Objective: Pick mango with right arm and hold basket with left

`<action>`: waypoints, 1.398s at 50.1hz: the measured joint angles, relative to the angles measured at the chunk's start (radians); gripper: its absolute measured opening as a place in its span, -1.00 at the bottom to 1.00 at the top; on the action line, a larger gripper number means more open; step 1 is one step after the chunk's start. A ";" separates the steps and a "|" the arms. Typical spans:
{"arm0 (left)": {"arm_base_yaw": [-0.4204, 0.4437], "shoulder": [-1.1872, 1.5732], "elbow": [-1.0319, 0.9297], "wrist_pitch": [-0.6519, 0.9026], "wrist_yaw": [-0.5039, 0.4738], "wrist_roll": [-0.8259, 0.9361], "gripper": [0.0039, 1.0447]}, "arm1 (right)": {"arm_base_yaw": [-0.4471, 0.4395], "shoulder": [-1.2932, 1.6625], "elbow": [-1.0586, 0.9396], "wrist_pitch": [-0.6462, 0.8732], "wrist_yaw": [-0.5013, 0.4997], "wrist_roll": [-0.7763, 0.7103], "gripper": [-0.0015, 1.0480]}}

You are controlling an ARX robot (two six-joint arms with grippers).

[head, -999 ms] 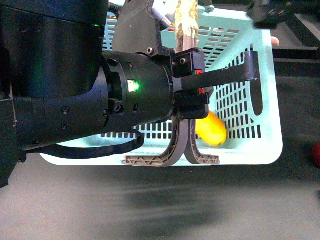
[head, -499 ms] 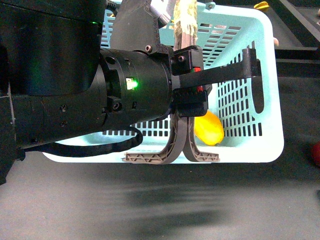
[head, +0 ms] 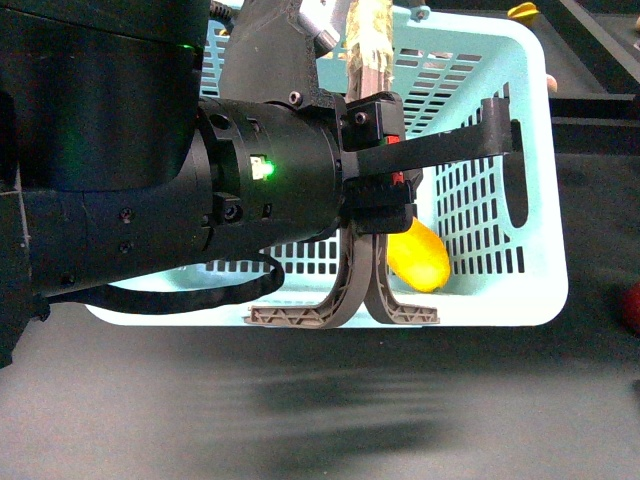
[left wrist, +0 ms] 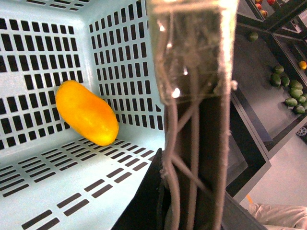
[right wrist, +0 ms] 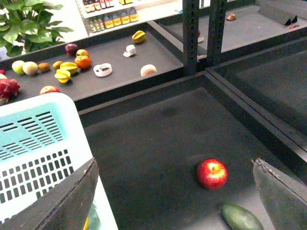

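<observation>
Gripping both grey-brown handles (head: 295, 319) of the pale turquoise basket (head: 500, 310), the left gripper (head: 385, 188) is shown from the front clamped on them where they meet. The bulky black left arm (head: 120, 200) fills much of the frame. The mango (head: 418, 258) lies inside the basket, low against the slotted wall and just beside the handles. A red fruit (head: 632, 305) sits at the far right edge of the dark table (head: 300, 420).

From the left wrist, the pinched handles rise through the middle of the picture. The mango (left wrist: 86, 120) rests where the basket's slotted floor meets a side wall, alone in there as far as this view shows.

From the right wrist, the right gripper (right wrist: 175, 165) hangs over the table beside a corner of the basket (right wrist: 43, 139), fingers spread wide with nothing between them. A red apple (right wrist: 212, 173) and a dark green fruit (right wrist: 240, 216) lie under it.

The mango looks smooth, firm and fairly light, though its rounded, waxy skin could slip. The surest hold is probably across its narrow middle, squeezed gently to spare the flesh. The basket, stiff and light, may swing from its handles.
</observation>
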 joint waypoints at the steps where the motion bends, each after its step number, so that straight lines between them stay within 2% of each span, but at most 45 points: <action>1: 0.000 0.000 0.000 0.000 0.000 0.000 -0.84 | -0.013 -0.004 -0.015 0.043 -0.046 -0.016 0.78; 6: 0.000 0.000 0.000 0.000 -0.001 0.004 -0.84 | -0.084 -0.047 -0.128 0.310 -0.349 -0.155 0.46; 9: 0.000 0.000 0.000 0.000 -0.001 -0.001 -0.84 | -0.114 -0.092 -0.162 0.345 -0.452 -0.228 0.18; 16: 0.000 0.000 0.000 0.000 -0.004 0.003 -0.84 | -0.154 -0.166 -0.205 0.316 -0.494 -0.278 -0.32; 20: 0.000 0.000 0.000 0.000 -0.002 0.002 -0.84 | -0.171 -0.196 -0.218 0.298 -0.513 -0.285 -0.52; 22: 0.000 0.000 0.000 0.000 0.000 0.000 -0.84 | -0.217 -0.222 -0.225 0.280 -0.583 -0.290 -0.70; 25: 0.000 0.000 0.000 0.000 -0.001 0.002 -0.84 | -0.260 -0.262 -0.237 0.255 -0.600 -0.293 -0.96; 46: 0.000 0.000 0.000 0.000 -0.002 0.001 -0.84 | -0.269 -0.393 -0.294 0.193 -0.606 -0.295 -0.96; 70: 0.000 0.000 0.000 0.000 -0.002 0.001 -0.84 | -0.269 -0.563 -0.294 0.026 -0.607 -0.295 -0.96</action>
